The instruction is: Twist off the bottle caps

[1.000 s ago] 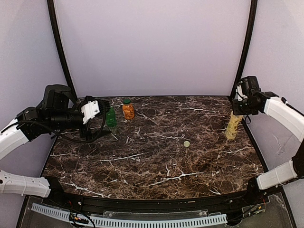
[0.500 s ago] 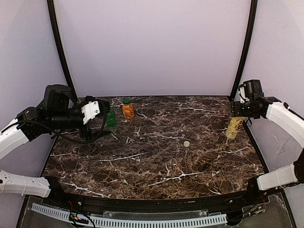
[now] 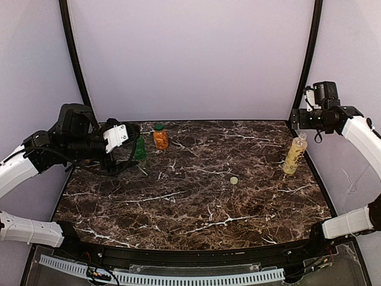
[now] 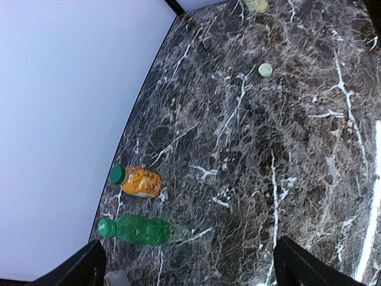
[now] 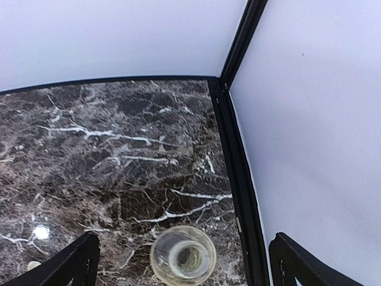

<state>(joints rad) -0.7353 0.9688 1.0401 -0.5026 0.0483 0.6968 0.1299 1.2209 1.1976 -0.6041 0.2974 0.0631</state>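
The pale yellow bottle (image 3: 294, 155) stands at the right edge with no cap on; from above its open mouth (image 5: 183, 257) shows. A pale loose cap (image 3: 234, 180) lies on the table left of it. My right gripper (image 3: 300, 122) hangs open above this bottle, the fingers (image 5: 303, 265) spread wide and touching nothing. At the back left stand the green bottle (image 3: 139, 149) and the squat orange bottle (image 3: 161, 138), both capped. My left gripper (image 3: 126, 143) is open beside the green bottle (image 4: 134, 229), which lies near its left finger (image 4: 89, 268), untouched. The orange bottle (image 4: 136, 182) is just beyond.
The table is dark marble (image 3: 196, 202) with a black rim and pale walls close on three sides. The right wall and black corner post (image 5: 241, 36) stand just beside the yellow bottle. A small grey object (image 4: 116, 278) shows at the bottom edge of the left wrist view.
My right gripper has opened, let go of the yellow bottle's top and risen up and to the right. The left arm has shifted slightly.
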